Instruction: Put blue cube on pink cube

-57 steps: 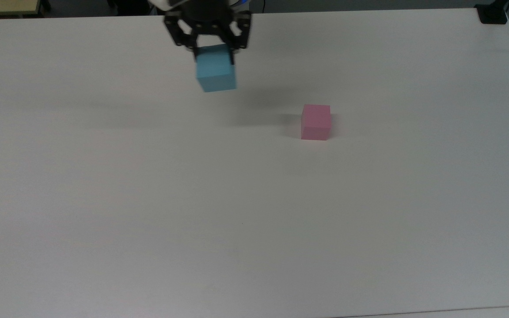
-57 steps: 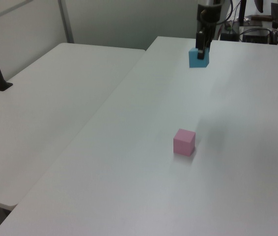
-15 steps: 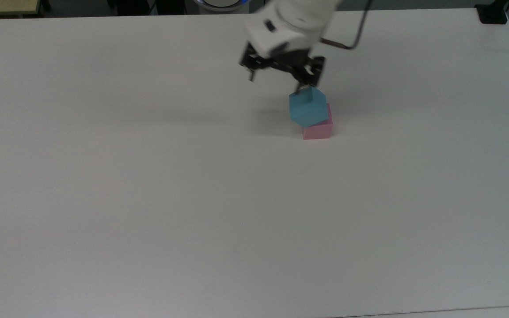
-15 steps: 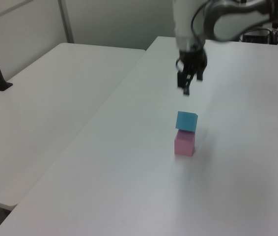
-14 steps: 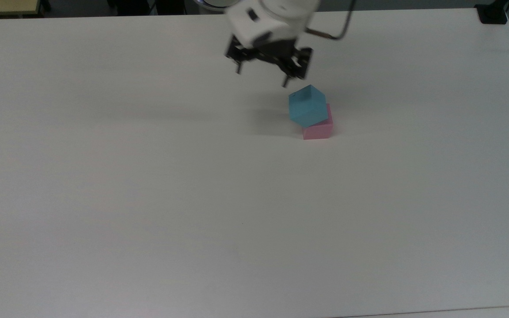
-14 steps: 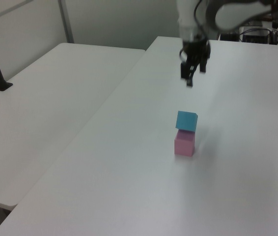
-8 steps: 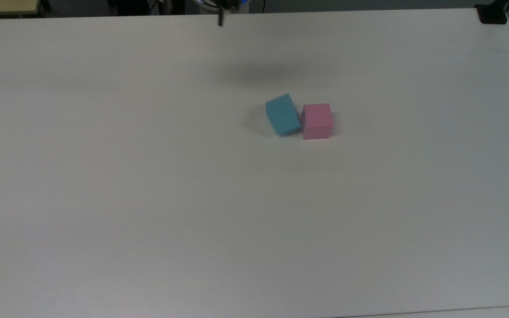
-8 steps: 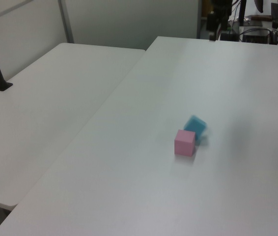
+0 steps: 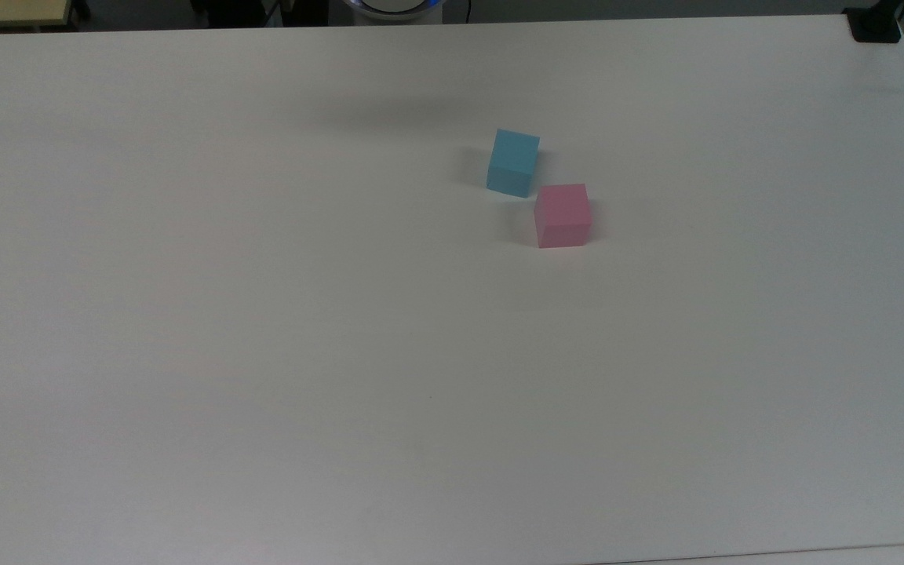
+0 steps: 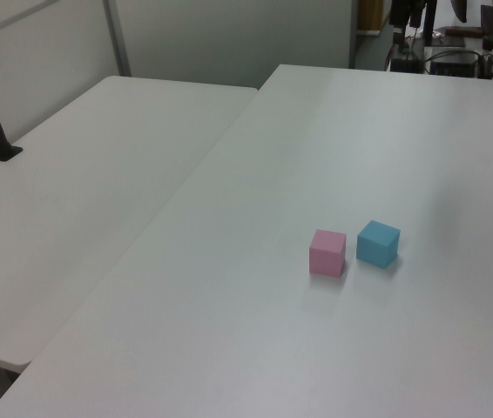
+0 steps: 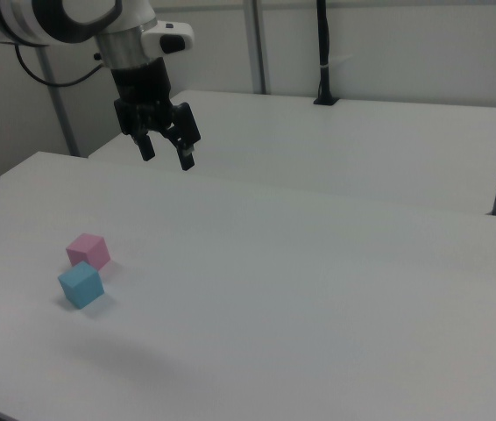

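My gripper (image 11: pixel 166 149) hangs high over the table (image 9: pixel 264 353) with its two fingers spread apart and nothing between them, pointing down. Well below it, and toward the right view's left, both cubes sit on the tabletop.

The pink cube (image 9: pixel 562 215) rests flat and square on the surface. The blue cube (image 9: pixel 513 162) is not on top of it: it lies on the table just beside the pink one, turned slightly off its line. In the top view their near corners are close, and I cannot tell whether they touch; the left view shows a narrow gap.

I judge the stack is not made, so the task is undone. My next move would be to come down over the blue cube, match its turned faces with my fingers, and close on it before lifting again.
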You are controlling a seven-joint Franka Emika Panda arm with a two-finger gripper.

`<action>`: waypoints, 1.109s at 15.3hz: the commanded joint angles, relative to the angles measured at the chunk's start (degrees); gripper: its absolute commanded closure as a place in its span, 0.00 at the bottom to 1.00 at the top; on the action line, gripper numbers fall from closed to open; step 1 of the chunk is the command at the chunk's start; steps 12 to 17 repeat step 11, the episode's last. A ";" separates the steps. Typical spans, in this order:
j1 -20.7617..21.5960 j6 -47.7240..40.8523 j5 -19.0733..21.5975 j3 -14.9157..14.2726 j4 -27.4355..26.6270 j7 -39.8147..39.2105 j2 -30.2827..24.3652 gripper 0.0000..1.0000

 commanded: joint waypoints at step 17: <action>-1.27 1.95 2.76 0.02 -1.32 -6.07 -1.15 0.00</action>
